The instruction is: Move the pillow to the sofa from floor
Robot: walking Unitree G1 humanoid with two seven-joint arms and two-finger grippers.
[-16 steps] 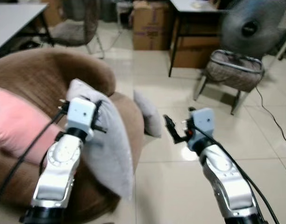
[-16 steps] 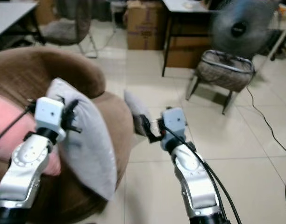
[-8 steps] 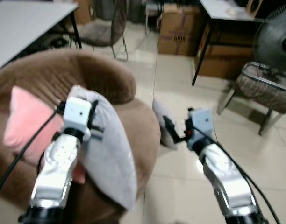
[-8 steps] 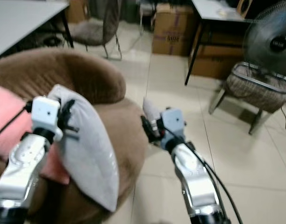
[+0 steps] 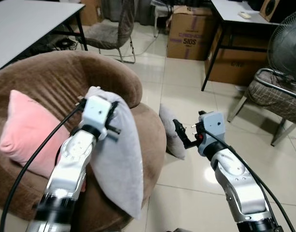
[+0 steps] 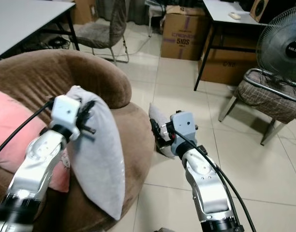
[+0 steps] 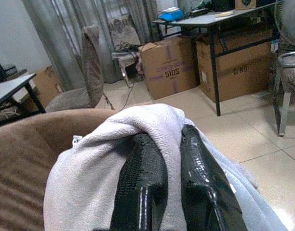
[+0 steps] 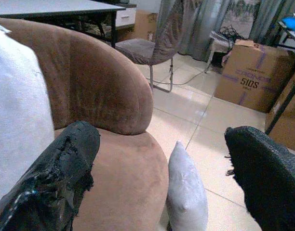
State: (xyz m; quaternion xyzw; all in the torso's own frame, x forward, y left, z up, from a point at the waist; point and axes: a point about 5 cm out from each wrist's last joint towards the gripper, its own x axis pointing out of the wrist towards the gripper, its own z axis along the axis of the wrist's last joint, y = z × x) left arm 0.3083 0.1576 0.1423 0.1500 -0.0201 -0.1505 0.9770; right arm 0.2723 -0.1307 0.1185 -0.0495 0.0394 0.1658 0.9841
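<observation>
Tiled floor (image 5: 186, 82), cardboard boxes (image 5: 189, 33), fan (image 6: 283, 46).

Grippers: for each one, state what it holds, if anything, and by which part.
Left gripper pinches the grey pillow by its bunched top edge, over the sofa. Right gripper is open, holding nothing.

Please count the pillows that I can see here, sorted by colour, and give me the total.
Grey fabric pillows: 2, one held over the sofa, one standing on the floor
Pink plush pillow: 1, lying on the sofa
Total: 3
</observation>
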